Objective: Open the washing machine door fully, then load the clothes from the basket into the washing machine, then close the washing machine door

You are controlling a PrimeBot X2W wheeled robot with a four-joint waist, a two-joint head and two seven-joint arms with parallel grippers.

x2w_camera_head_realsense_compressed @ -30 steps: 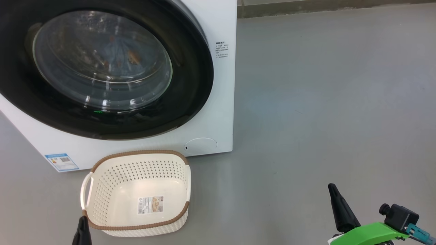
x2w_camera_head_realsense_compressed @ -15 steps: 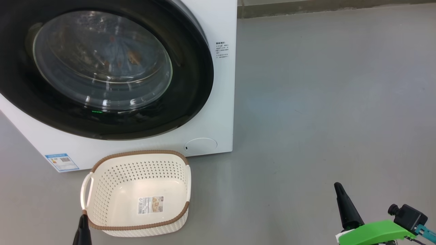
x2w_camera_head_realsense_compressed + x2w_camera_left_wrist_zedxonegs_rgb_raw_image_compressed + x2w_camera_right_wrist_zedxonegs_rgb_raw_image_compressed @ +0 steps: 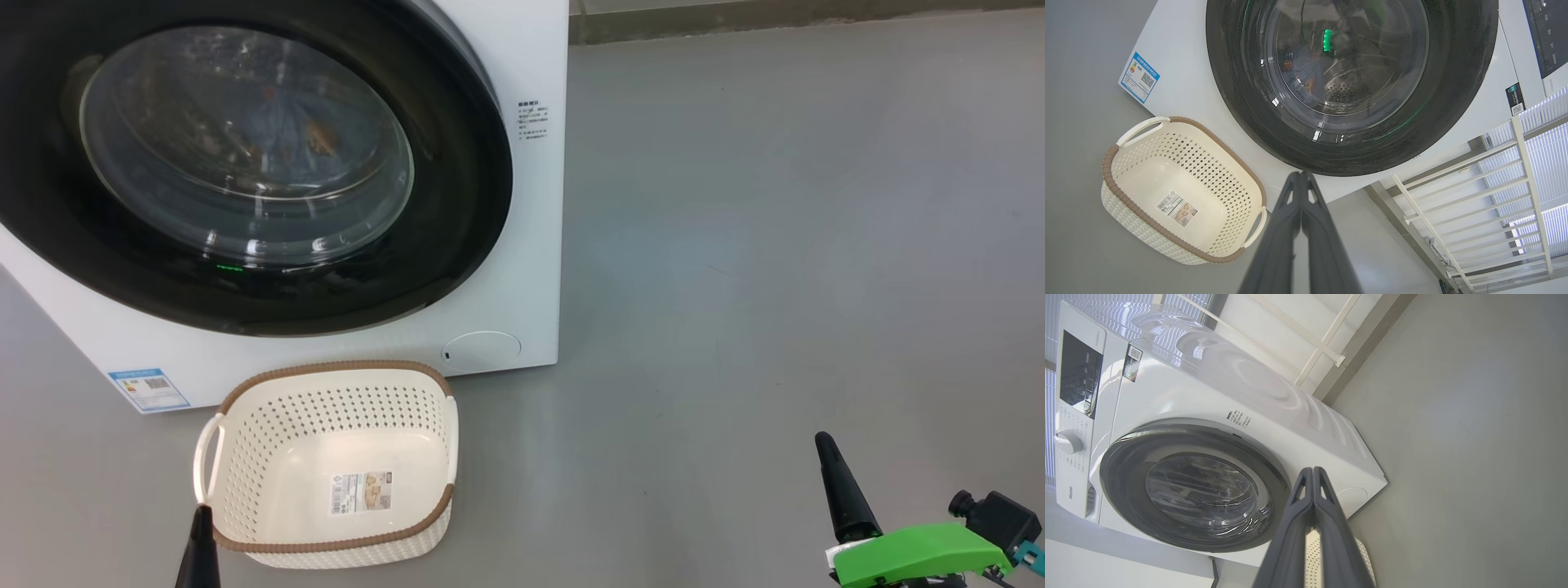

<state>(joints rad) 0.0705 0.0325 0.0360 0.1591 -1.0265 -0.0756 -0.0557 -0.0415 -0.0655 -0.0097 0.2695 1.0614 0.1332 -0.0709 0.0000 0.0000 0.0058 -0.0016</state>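
The washing machine (image 3: 522,245) stands at upper left, and its door (image 3: 457,204) with the black rim sits flat against the front. Through the glass window I make out blue clothes (image 3: 282,135) with orange-brown spots inside the drum. The cream basket (image 3: 326,461) sits on the floor in front of the machine, with just a label on its bottom. My left gripper (image 3: 199,523) is shut beside the basket's near left corner. My right gripper (image 3: 824,445) is shut low at the right, far from the machine. The door (image 3: 1241,94) and the basket (image 3: 1143,220) lie ahead of the shut left gripper (image 3: 1301,175).
Grey floor (image 3: 775,245) stretches wide to the right of the machine. A skirting strip (image 3: 775,16) runs along the far wall. White window bars (image 3: 1494,196) stand beside the machine. The control panel (image 3: 1079,373) and a dial (image 3: 1067,442) sit on the machine's top front.
My right gripper has drifted slightly to the right in the head view. The left gripper, basket and door have stayed put.
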